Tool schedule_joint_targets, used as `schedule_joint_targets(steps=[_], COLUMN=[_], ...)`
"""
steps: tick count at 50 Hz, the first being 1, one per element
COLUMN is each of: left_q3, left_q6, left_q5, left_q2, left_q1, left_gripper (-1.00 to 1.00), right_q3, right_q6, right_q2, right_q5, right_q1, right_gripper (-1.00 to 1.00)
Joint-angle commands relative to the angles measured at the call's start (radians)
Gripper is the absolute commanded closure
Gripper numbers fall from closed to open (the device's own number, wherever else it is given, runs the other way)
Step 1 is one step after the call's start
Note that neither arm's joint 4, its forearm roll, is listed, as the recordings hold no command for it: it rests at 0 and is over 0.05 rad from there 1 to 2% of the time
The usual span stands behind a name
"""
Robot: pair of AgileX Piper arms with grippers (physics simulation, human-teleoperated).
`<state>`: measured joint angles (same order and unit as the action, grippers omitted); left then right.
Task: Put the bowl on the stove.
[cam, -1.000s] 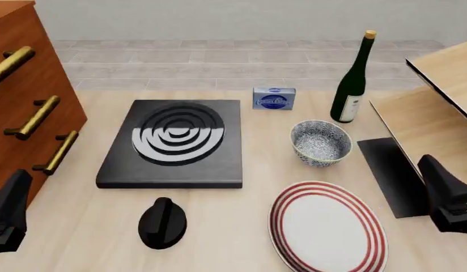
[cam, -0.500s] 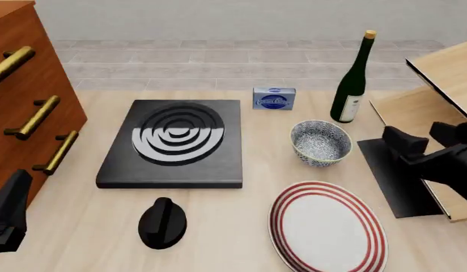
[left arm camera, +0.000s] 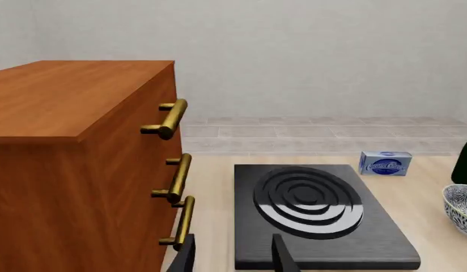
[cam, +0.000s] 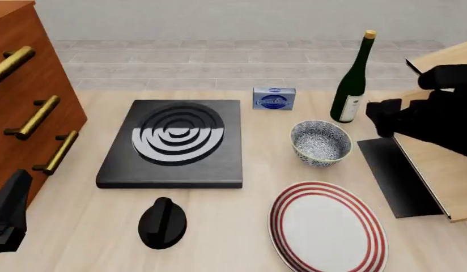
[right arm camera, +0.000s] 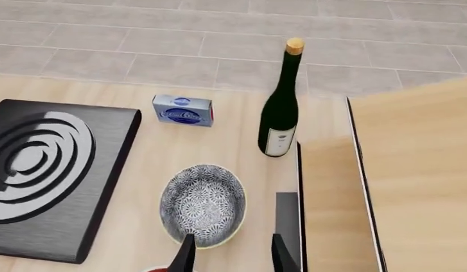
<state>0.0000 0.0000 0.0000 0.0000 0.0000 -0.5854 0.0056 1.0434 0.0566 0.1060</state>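
Observation:
The speckled blue-grey bowl point(cam: 321, 143) stands upright on the table, right of the stove point(cam: 177, 141) and apart from it. The stove is a flat black slab with silver burner rings. My right gripper point(cam: 391, 117) hangs open in the air just right of the bowl, nothing between its fingers. In the right wrist view the bowl point(right arm camera: 202, 205) lies just ahead of the open right gripper point(right arm camera: 232, 258), with the stove point(right arm camera: 37, 170) further off. My left gripper point(cam: 7, 212) rests low at the near left, and the left wrist view shows the left gripper point(left arm camera: 232, 258) open, facing the stove point(left arm camera: 317, 215).
A wooden drawer cabinet point(cam: 22, 102) stands at the left. A green wine bottle point(cam: 351, 90) and a small blue box point(cam: 274, 97) stand behind the bowl. A red-ringed plate point(cam: 328, 226) and a black knob point(cam: 162, 222) lie near the front. A wooden shelf unit point(cam: 437, 141) fills the right.
The right arm has risen from the near right edge and swung forward and left, ending beside the bowl. The left arm, bowl and stove have not moved.

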Motion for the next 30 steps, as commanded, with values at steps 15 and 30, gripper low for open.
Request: schedule_joint_targets(steps=[15, 30], left_q3=[0.0, 0.0], left_q6=[0.0, 0.0], left_q5=[0.0, 0.0], left_q2=[0.0, 0.0], left_q1=[0.0, 0.0], left_gripper=[-1.0, -1.0], right_q3=[-0.174, -0.196], right_q6=[0.02, 0.061], right_q2=[0.243, 0.372], right_q5=[0.053, -0.005], right_q1=[-0.044, -0.035], right_gripper=[-1.0, -1.0])
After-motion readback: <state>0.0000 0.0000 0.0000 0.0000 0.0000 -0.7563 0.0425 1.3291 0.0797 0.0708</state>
